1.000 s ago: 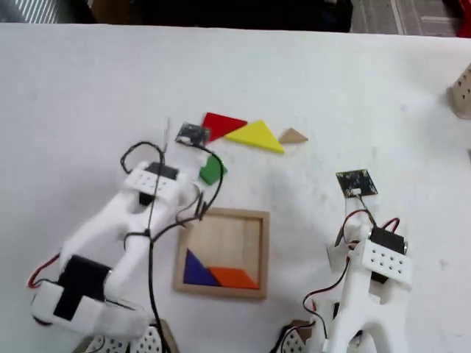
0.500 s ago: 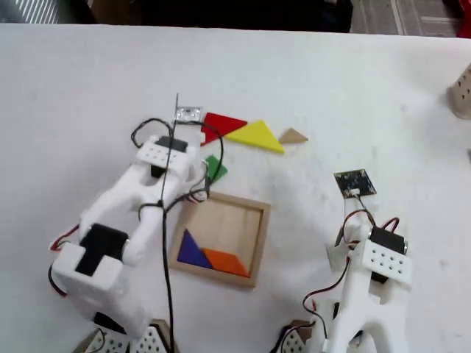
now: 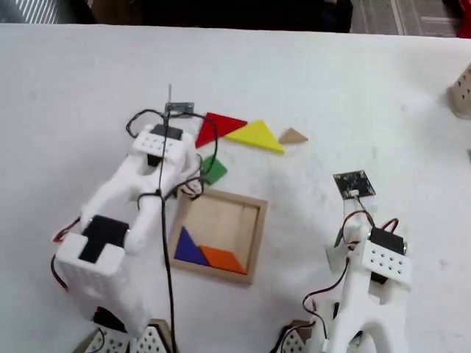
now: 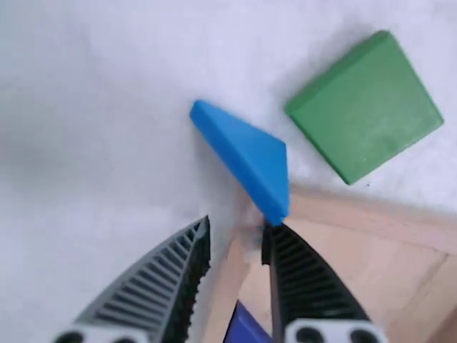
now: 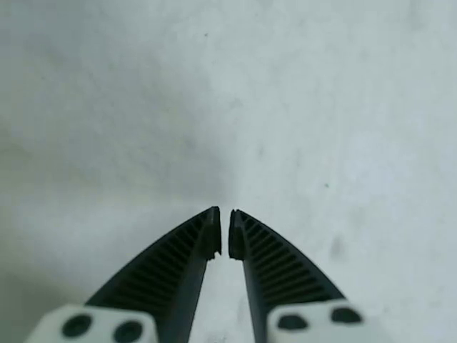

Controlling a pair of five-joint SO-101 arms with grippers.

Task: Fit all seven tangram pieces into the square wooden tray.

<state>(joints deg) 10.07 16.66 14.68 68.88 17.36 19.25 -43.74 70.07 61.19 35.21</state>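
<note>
1. Overhead, a white desk w/ two white arms. The left arm stretches along the tray's left side. The right arm sits well apart on the right.
2. The square wooden tray lies flat near the desk's middle, turned slightly askew. Inside it, a dark-blue triangle & an orange piece touch each other along the edge nearest the arms.
3. The left claw is released, fingers spread, straddling the tray's rim at a corner. It grasps nothing.
4. A blue triangle lies on the desk just outside the tray. One corner is at the rim, right by one claw fingertip; can't tell if they touch.
5. A green square lies flat on the desk near the blue triangle, just outside the rim & apart from it.
6. Beyond the tray, a red triangle & a yellow triangle sit side by side, touching or nearly so. A small tan triangle is just beside the yellow one.
7. The right claw is clenched, tips almost meeting, holding nothing, over bare desk.
</note>
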